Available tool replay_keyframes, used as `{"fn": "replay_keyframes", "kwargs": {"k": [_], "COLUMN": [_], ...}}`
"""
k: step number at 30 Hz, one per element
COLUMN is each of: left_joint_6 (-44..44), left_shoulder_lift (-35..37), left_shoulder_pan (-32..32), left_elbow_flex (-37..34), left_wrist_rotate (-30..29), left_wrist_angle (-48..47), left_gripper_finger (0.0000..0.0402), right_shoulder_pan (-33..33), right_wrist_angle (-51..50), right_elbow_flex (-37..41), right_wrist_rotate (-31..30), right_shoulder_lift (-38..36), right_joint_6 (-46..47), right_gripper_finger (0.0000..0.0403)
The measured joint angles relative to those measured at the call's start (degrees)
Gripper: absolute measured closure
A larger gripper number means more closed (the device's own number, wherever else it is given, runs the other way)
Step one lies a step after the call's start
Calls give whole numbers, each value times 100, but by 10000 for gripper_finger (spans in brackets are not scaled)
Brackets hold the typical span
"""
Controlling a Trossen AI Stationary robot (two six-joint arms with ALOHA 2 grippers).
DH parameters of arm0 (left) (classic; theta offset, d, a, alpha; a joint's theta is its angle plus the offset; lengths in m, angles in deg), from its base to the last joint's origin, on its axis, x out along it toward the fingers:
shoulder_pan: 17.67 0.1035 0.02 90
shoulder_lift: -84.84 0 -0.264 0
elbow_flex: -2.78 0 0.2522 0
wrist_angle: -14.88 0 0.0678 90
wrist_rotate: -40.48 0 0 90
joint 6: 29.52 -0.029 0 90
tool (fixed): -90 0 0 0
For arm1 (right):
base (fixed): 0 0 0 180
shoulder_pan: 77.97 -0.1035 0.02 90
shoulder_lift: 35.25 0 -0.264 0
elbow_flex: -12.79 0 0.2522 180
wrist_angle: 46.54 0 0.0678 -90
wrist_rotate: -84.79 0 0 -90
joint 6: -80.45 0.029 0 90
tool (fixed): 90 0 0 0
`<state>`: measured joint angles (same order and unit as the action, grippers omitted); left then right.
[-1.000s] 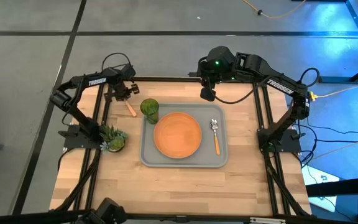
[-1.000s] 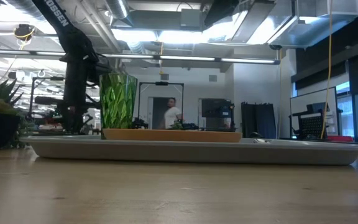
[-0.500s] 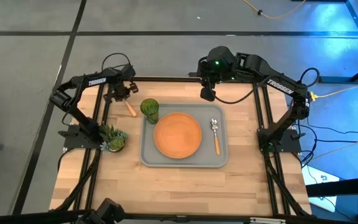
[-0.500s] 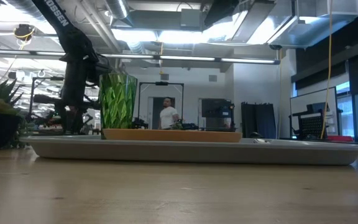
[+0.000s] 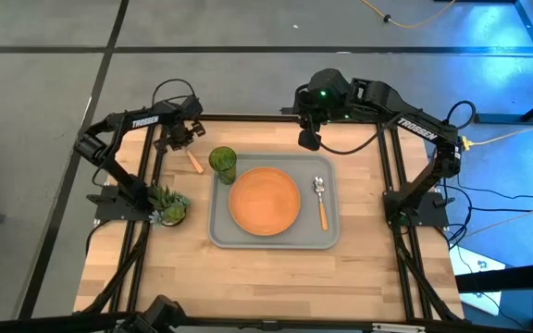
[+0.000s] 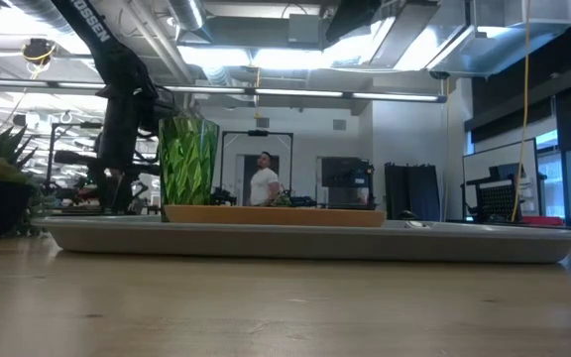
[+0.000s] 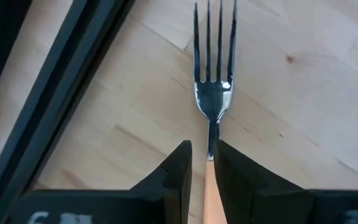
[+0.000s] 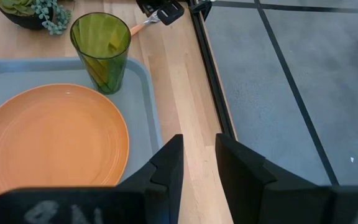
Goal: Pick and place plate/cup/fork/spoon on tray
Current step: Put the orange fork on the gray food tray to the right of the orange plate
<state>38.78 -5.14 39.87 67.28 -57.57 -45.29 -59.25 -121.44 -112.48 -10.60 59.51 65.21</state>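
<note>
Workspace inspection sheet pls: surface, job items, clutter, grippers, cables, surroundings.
Surface: wooden table, inside a black frame.
Job items: tray holds the plate, the cup at its corner, and the spoon beside the plate. Fork lies on the wood off the tray, past the cup.
Clutter: potted plant on the table beside the tray.
Grippers: left gripper low over the fork, fingers either side of its handle with a narrow gap. Right gripper open, empty, over the table's far edge.
Cables: yellow cable on the floor; black leads by the right arm.
Surroundings: a person stands far back in the room, low view.
</note>
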Motion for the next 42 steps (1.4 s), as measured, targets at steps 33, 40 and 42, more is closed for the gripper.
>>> {"fn": "replay_keyframes", "kwargs": {"k": [33,40,42], "left_joint_6": [470,474,495], "left_shoulder_lift": [-7,-7,-7], "left_shoulder_pan": [-145,-131,-131], "left_elbow_flex": [-498,-503,-505], "left_wrist_rotate": [132,2,-12], "left_wrist_angle": [786,769,771], "left_gripper_finger": [343,343,343], "right_shoulder_pan": [2,2,1], "right_wrist_angle": [0,0,0], "right_elbow_flex": [0,0,0], "right_wrist_rotate": [-1,-4,-4], "right_shoulder_lift": [0,0,0], "right_joint_6": [-1,8,9], "right_gripper_finger": [304,304,304]}}
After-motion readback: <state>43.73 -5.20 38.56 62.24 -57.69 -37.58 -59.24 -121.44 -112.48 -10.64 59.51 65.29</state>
